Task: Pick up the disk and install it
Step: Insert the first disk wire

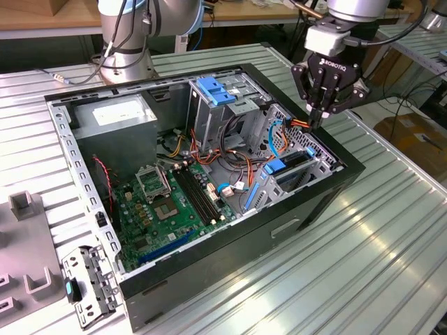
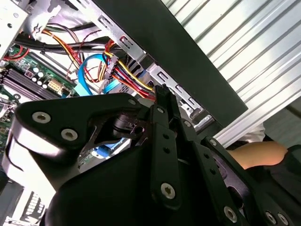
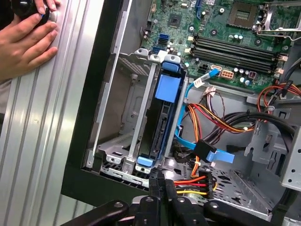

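Pincer (image 1: pixel 316 120) fingers together, power cable clamped. Disk (image 3: pixel 162 117) seated on edge in drive cage (image 3: pixel 123 113), blue carrier framing it. Pincer tips just beside cage's end, near disk's blue tab, next to power plug (image 3: pixel 202 181). 1 hand (image 3: pixel 23 44) rests on bench (image 3: pixel 42 141) beside cage.

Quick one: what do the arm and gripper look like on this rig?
Arm: silver-grey cylindrical joints with blue trim. Gripper: black two-finger unit with linked bars, white lettering on its body, and silver screw heads along the fingers. A black cable loops off the wrist end.
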Controlling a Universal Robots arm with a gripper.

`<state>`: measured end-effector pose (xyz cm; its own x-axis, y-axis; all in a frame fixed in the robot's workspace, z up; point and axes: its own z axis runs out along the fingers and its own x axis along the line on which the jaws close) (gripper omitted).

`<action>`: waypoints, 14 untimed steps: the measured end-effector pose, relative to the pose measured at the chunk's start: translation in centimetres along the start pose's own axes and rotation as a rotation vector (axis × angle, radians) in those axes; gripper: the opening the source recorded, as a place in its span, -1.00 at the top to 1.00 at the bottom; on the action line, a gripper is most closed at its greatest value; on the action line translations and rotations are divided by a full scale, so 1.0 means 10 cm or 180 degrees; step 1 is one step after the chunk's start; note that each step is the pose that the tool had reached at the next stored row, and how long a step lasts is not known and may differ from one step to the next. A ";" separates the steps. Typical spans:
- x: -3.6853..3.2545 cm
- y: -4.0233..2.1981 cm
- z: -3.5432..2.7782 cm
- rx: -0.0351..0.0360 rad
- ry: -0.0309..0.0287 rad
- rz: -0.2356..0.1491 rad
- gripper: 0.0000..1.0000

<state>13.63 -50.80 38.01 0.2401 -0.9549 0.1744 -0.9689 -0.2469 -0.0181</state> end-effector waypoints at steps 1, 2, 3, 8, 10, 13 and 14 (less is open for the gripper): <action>0.000 0.000 0.000 -0.0003 0.0001 0.0018 0.68; 0.000 0.000 0.000 -0.0006 0.0001 0.0036 0.68; 0.000 0.000 0.000 -0.0009 0.0001 0.0053 0.68; -0.003 -0.001 -0.001 -0.0023 0.0003 0.0131 0.68; -0.006 -0.001 0.000 -0.0028 0.0003 0.0159 0.68; -0.014 -0.003 0.000 -0.0035 0.0004 0.0196 0.68; -0.015 -0.004 0.000 -0.0036 0.0003 0.0202 0.68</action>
<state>13.63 -50.64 37.98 0.1780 -0.9685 0.1744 -0.9828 -0.1839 -0.0182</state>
